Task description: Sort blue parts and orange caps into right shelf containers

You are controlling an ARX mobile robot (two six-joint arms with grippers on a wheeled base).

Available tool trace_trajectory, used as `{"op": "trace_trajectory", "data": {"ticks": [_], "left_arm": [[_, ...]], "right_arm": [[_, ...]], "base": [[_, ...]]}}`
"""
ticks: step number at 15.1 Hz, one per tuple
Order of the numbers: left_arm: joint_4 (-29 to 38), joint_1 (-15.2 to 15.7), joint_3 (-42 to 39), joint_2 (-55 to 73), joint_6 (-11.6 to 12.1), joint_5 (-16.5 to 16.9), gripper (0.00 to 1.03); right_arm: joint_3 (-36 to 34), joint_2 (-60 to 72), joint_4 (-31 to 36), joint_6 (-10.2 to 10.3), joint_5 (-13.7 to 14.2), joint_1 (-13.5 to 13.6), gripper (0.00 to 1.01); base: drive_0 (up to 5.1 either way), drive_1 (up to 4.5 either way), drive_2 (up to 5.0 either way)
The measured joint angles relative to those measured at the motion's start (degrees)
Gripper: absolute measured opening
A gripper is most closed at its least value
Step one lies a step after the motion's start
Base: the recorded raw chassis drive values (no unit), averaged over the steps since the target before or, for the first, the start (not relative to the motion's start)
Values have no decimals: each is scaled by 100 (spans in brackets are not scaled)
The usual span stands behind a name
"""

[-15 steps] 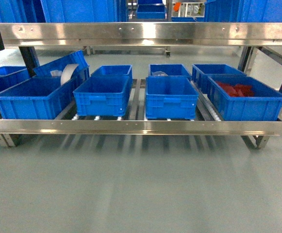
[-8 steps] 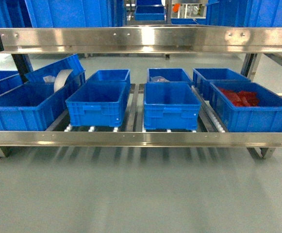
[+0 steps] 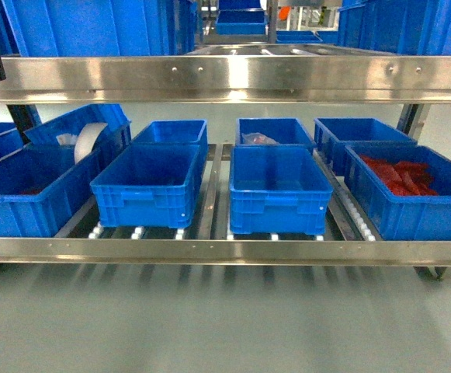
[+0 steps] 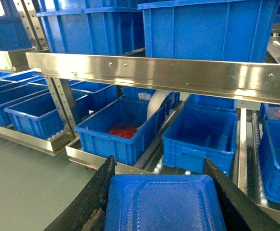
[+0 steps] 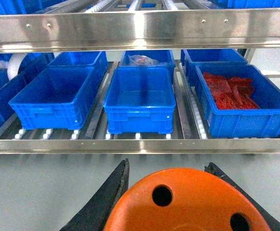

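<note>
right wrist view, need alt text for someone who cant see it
The right gripper holds an orange cap in the foreground, facing a steel shelf of blue crates. The rightmost front crate holds red parts.

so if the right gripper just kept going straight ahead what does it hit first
Probably the shelf's front rail, or just above it the middle front crate. The floor between looks free; depth and height are unclear. It holds an orange cap.
</note>
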Motion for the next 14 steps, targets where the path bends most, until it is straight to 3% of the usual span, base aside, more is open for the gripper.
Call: {"op": "trace_trajectory", "data": {"ticks": [14], "left_arm": [[-2, -4, 0, 2, 2, 2, 41]], "right_arm": [[0, -2, 7, 0, 0, 0, 42]], "base": [[7, 405, -392]]}}
